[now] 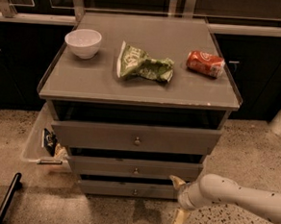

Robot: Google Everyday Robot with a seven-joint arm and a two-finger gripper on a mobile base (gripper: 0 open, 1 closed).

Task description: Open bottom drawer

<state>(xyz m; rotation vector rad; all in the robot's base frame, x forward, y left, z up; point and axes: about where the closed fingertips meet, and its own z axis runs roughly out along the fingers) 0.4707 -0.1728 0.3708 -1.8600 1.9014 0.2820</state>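
Your gripper (178, 199) sat low by the cabinet's (218, 97) right front corner, jaws spread wide and holding nothing. The bottom drawer (120, 188) was lowest of three, just left of the gripper, its knob (135, 192) untouched. A bowl (83, 42), crumpled bag (144, 65) and can (205, 63) were on top.

Dim, warm light from above washes the table (99, 84) top; deep shadow fills the drawer gaps and background; the pale pincer (176, 200), low beside the bottom drawer (120, 189), catches a soft sheen.
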